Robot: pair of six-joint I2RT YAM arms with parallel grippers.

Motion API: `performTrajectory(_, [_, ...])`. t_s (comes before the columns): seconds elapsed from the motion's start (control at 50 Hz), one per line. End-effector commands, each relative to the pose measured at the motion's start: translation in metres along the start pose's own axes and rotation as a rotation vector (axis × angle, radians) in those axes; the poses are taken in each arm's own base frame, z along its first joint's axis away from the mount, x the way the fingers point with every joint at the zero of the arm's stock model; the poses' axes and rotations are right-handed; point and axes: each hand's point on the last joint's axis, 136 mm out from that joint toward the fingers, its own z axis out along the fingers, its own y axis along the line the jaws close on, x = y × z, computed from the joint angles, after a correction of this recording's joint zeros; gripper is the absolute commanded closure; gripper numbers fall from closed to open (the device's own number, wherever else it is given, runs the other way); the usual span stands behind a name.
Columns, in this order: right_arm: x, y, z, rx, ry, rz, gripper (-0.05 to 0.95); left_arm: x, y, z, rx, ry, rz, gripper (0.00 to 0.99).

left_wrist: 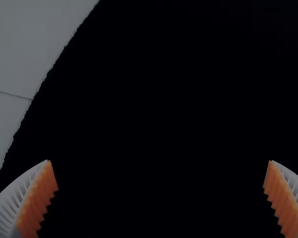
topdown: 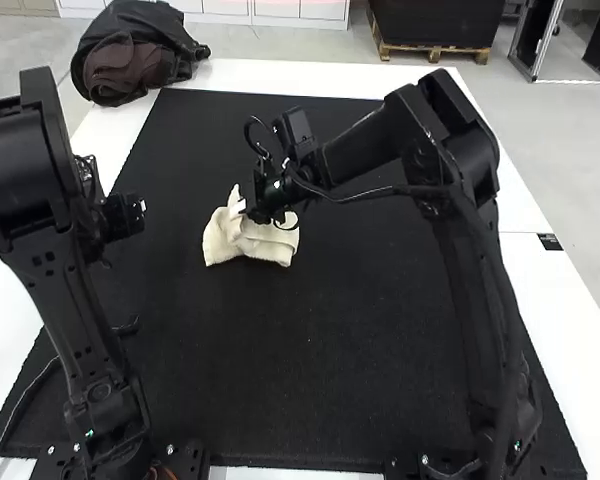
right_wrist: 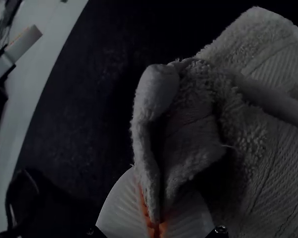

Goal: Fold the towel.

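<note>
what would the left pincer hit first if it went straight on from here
Going by the left wrist view, the left pincer, open wide, would probably meet the black mat first; I see nothing in between. How far off it is, I can't tell.

This looks like a robotics lab: a left arm (topdown: 55,300) and a right arm (topdown: 465,235), mounted at the near side of a white table (topdown: 575,335) with a black mat (topdown: 330,350), exposed cable (topdown: 365,195) looping along the right one.
</note>
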Motion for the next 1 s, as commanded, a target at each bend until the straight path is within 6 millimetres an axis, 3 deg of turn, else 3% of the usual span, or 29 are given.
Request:
performTrajectory(0.0, [-0.016,0.015,0.002,-0.025,-0.029,-0.043,0.92,-0.013,0.000,-0.007,0.005,-0.036,0.029,0.026])
performTrajectory(0.22, [-0.020,0.018,0.014,-0.037,-0.031,-0.057,0.91,-0.009,-0.003,-0.010,0.014,-0.017,0.029,0.026])
performTrajectory(0.32, [-0.026,0.020,0.019,-0.046,-0.036,-0.052,0.70,-0.007,-0.002,-0.013,0.010,-0.018,0.027,0.026])
performTrajectory(0.4, [-0.026,0.024,0.021,-0.042,-0.015,-0.037,0.44,-0.007,-0.003,-0.014,0.009,-0.022,0.029,0.026])
performTrajectory(0.52, [-0.023,0.029,0.021,-0.042,0.014,-0.024,0.17,-0.009,-0.003,-0.015,0.009,-0.026,0.031,0.026])
performTrajectory(0.66, [-0.025,0.029,0.010,-0.025,0.047,-0.025,0.04,-0.013,-0.004,-0.018,0.007,-0.037,0.034,0.026])
performTrajectory(0.8, [-0.031,0.028,-0.011,-0.014,0.078,-0.043,0.09,-0.016,-0.007,-0.019,0.012,-0.045,0.038,0.026])
performTrajectory(0.86, [-0.032,0.031,-0.018,-0.034,0.083,-0.043,0.27,-0.017,-0.008,-0.019,0.014,-0.047,0.040,0.026])
performTrajectory(0.98, [-0.038,0.031,-0.027,-0.049,0.058,-0.057,0.90,-0.017,-0.008,-0.019,0.015,-0.048,0.038,0.026])
